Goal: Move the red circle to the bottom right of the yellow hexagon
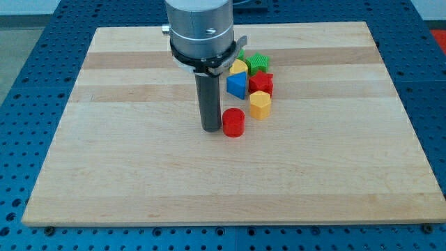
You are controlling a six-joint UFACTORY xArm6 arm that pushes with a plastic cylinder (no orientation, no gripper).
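The red circle (233,123) lies on the wooden board (139,167) near its middle. My tip (210,129) stands right at its left side, touching or nearly touching it. The yellow hexagon (260,104) sits just up and to the right of the red circle, a small gap between them. The red circle is at the hexagon's bottom left.
A cluster sits above the hexagon: a blue triangle-like block (237,86), a red star-like block (261,84), a yellow block (239,67) and a green star (257,62). The arm's grey body (201,31) hides the blocks' left part. Blue table surrounds the board.
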